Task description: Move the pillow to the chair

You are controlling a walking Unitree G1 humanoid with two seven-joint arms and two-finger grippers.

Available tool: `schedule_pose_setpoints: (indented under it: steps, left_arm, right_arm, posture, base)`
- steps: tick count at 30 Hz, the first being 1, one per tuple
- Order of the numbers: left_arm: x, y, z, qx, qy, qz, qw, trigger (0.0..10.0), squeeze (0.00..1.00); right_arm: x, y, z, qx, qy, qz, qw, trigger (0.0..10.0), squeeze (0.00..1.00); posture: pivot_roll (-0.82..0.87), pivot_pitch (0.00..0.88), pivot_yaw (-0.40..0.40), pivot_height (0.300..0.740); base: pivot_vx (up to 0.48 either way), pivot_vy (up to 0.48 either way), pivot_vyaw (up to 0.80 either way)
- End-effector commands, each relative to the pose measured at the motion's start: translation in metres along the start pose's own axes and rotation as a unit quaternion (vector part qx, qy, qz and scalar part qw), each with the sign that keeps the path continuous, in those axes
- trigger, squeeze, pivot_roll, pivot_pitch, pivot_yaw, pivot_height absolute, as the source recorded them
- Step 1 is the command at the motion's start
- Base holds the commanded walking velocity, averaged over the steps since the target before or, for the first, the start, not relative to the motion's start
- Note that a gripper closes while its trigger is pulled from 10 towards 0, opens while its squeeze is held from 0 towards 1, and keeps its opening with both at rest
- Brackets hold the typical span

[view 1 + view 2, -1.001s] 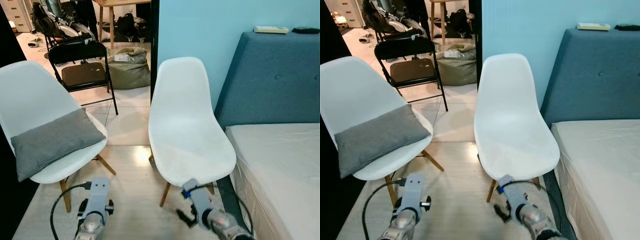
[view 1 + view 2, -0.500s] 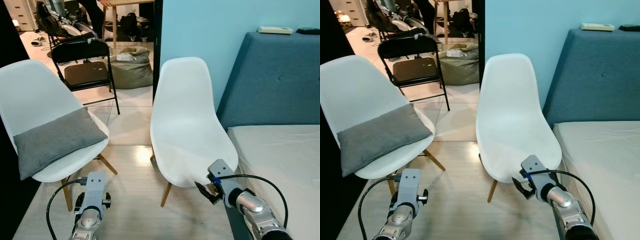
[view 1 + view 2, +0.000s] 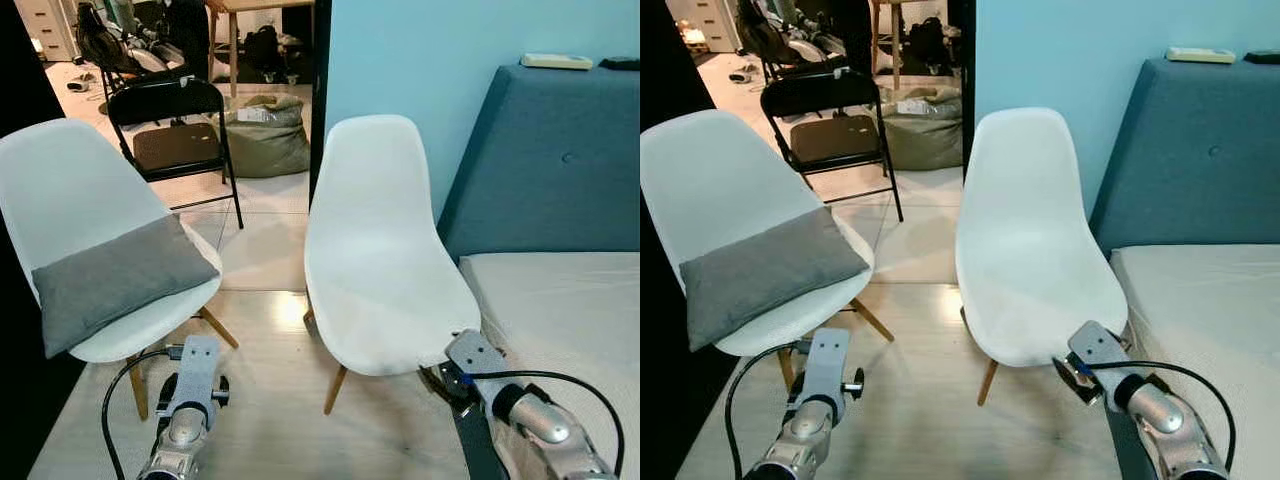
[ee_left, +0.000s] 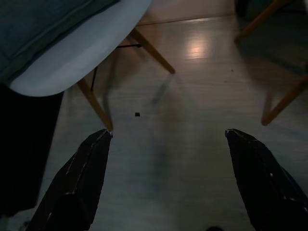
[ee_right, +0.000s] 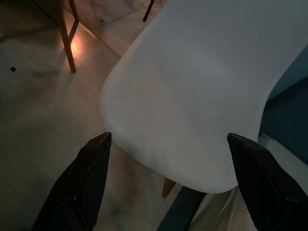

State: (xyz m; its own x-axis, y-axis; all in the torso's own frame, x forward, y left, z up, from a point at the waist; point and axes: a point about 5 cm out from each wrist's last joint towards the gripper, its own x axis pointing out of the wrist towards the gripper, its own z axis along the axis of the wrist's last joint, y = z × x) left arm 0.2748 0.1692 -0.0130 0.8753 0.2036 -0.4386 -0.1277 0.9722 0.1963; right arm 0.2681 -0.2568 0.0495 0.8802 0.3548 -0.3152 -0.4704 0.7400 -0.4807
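- A grey pillow (image 3: 118,278) lies across the seat of a white shell chair (image 3: 70,200), its near corner hanging a little over the seat's front edge; nothing is touching it.
- Just beside that chair, toward the bed (image 3: 560,300), stands a second white chair (image 3: 385,270) with a bare seat, the likely destination.
- The left end effector (image 4: 166,187) hangs low over the pale wood floor (image 3: 270,420), in front of and below the pillow's chair, its two black fingers spread wide with nothing between them.
- The right end effector (image 5: 168,183) sits at the front edge of the empty chair, on the bed side, fingers likewise spread and holding nothing; its wrist view looks across the bare white seat.
- Judged from this, the task has not started in earnest: no grasp has been made and the pillow rests where it began.
- Left to do: reach up to the pillow, close on it, lift it clear and carry it the short way to the empty seat.
- A black folding chair (image 3: 175,125) and a beanbag (image 3: 265,135) stand behind the pillow's chair, well apart from the work.
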Motion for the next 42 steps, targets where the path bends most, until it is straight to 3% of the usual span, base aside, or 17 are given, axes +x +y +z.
schedule_pose_setpoints:
  steps: [1,8,10,15,22,24,26,29,30,33,34,36,39,42]
  left_arm:
    - [-0.001,-0.002,0.000,0.001,0.002,-0.001,1.000,10.0,0.00]
    - [-0.001,0.000,-0.002,0.000,0.006,0.000,1.000,10.0,0.00]
    - [0.000,0.000,-0.001,0.000,0.005,0.000,1.000,10.0,0.00]
    - [0.000,0.000,-0.001,0.003,0.002,-0.003,1.000,10.0,0.00]
    - [0.000,0.006,0.000,0.031,-0.010,-0.009,0.999,10.0,0.00]
    - [0.003,0.014,0.004,0.033,-0.014,-0.005,0.999,10.0,0.00]
    - [0.003,0.016,0.005,0.032,-0.014,-0.004,0.999,10.0,0.00]
    - [0.006,0.022,0.008,0.034,-0.017,-0.002,0.999,10.0,0.00]
    - [0.006,0.022,0.008,0.034,-0.017,-0.002,0.999,10.0,0.00]
    - [0.007,0.025,0.010,0.041,-0.017,0.006,0.999,10.0,0.00]
    - [0.007,0.025,0.010,0.041,-0.017,0.006,0.999,10.0,0.00]
    - [0.007,0.027,0.009,0.035,-0.014,0.012,0.999,10.0,0.00]
    - [0.005,0.029,0.004,0.029,-0.009,0.017,0.999,10.0,0.00]
    - [0.003,0.027,-0.002,0.031,-0.001,0.010,0.999,10.0,0.00]
  right_arm:
    - [-0.004,-0.008,0.004,-0.017,-0.014,-0.018,1.000,10.0,0.00]
    - [-0.019,-0.036,0.001,-0.049,-0.008,-0.087,0.995,10.0,0.00]
    - [-0.020,-0.038,0.000,-0.047,-0.002,-0.081,0.996,10.0,0.00]
    - [-0.022,-0.038,-0.006,-0.048,0.012,-0.081,0.995,10.0,0.00]
    - [-0.007,-0.030,0.000,-0.024,-0.003,-0.103,0.994,10.0,0.00]
    - [0.006,-0.014,-0.001,0.028,0.010,-0.075,0.997,10.0,0.00]
    - [0.010,-0.007,-0.002,0.046,0.015,-0.061,0.997,10.0,0.00]
    - [0.026,0.025,-0.005,0.117,0.041,-0.028,0.992,10.0,0.00]
    - [0.026,0.025,-0.005,0.117,0.041,-0.028,0.992,10.0,0.00]
    - [0.040,0.069,-0.011,0.201,0.080,-0.006,0.976,10.0,0.00]
    - [0.040,0.069,-0.011,0.201,0.080,-0.006,0.976,10.0,0.00]
    - [0.045,0.089,-0.011,0.242,0.095,0.002,0.966,10.0,0.00]
    - [0.053,0.100,-0.004,0.292,0.093,-0.007,0.952,10.0,0.00]
    - [0.057,0.104,0.004,0.280,0.081,0.002,0.957,10.0,0.00]
  posture:
    - [0.04,0.063,0.003,0.740]
    - [0.02,0.078,0.003,0.740]
    - [0.02,0.083,0.003,0.740]
    - [0.03,0.083,0.007,0.740]
    - [0.04,0.090,0.024,0.740]
    - [0.04,0.101,0.037,0.740]
    - [0.03,0.104,0.040,0.740]
    - [0.03,0.123,0.038,0.740]
    - [0.03,0.123,0.038,0.740]
    - [0.05,0.126,-0.001,0.740]
    - [0.05,0.126,-0.001,0.740]
    - [0.05,0.117,-0.012,0.740]
    - [0.04,0.102,-0.001,0.740]
    - [0.01,0.097,0.001,0.740]
  base:
    - [0.000,0.000,0.00]
    - [0.000,0.000,0.00]
    - [0.000,0.000,0.00]
    - [0.000,0.000,0.00]
    - [0.000,0.000,0.00]
    - [0.000,0.000,0.00]
    - [0.000,0.000,0.00]
    - [0.000,0.000,0.00]
    - [0.000,0.000,0.00]
    - [0.000,0.000,0.00]
    - [0.000,0.000,0.00]
    - [0.000,0.000,0.00]
    - [0.000,0.000,0.00]
    - [0.000,0.000,0.00]
